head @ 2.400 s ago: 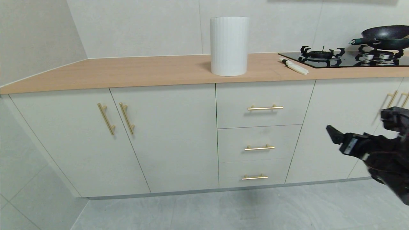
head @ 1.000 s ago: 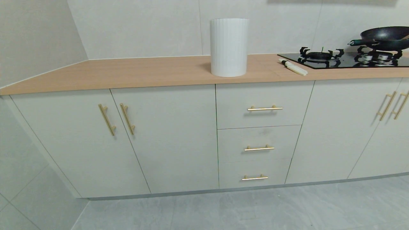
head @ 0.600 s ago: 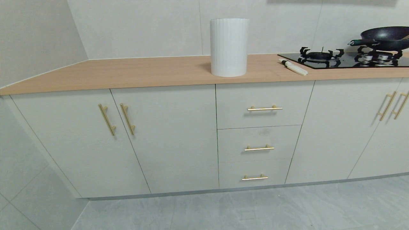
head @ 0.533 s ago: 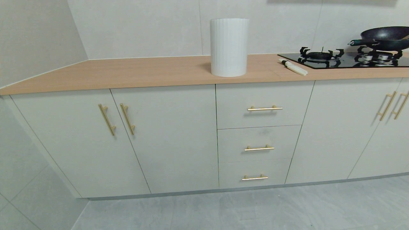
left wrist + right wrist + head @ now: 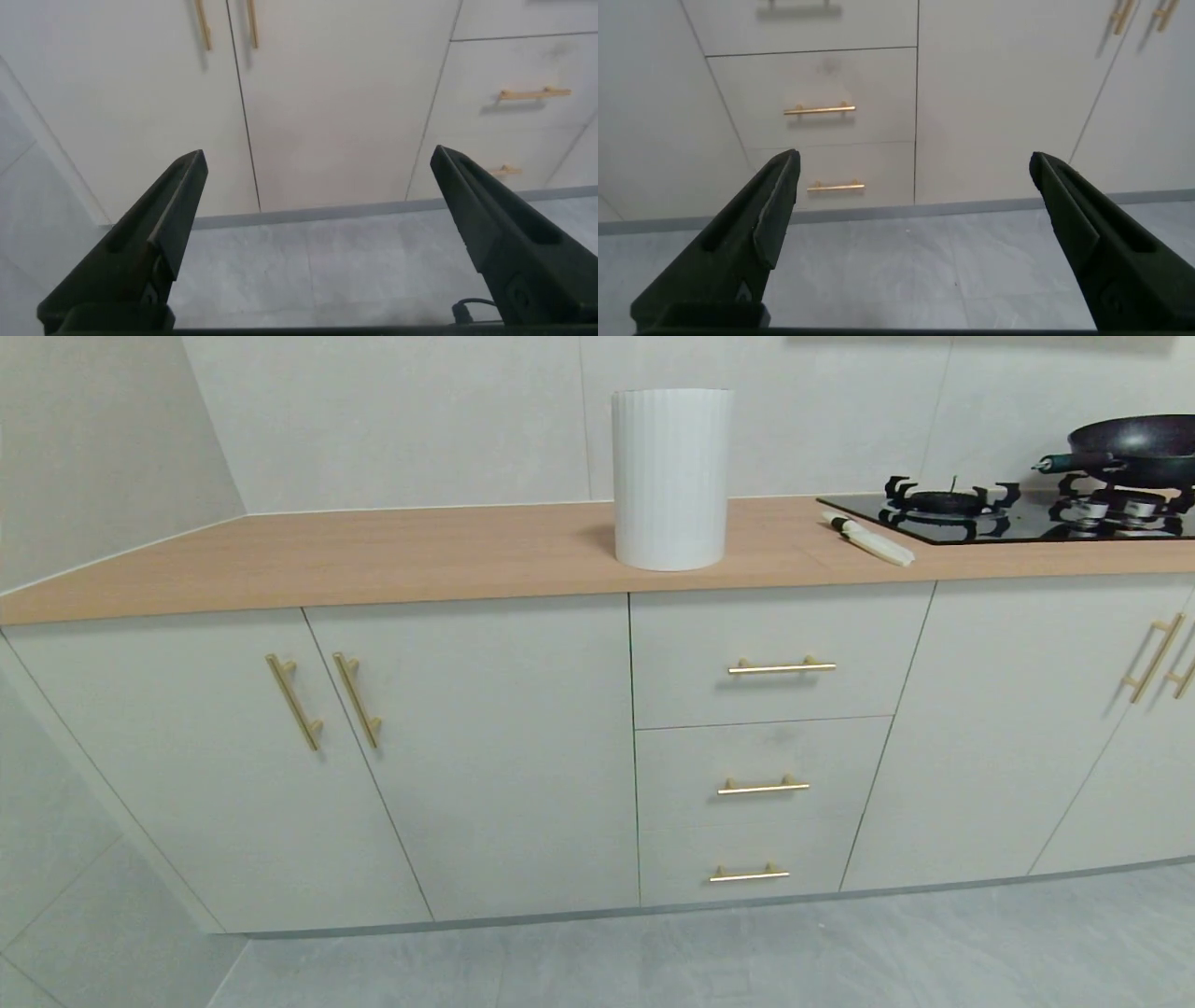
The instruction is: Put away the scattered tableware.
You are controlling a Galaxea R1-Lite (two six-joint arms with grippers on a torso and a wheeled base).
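Right pincer now lower, wide open.

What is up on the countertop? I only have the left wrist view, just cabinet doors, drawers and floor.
Observer: A white ribbed canister stands upright on the wooden countertop, right above the top drawer.
Operator: Any loose tableware up there?
Observer: One pale slender utensil, possibly chopsticks, lies flat beside the near corner of the gas hob.
Operator: And where is the other arm?
Observer: The right end effector is open and empty, facing the lower drawers.
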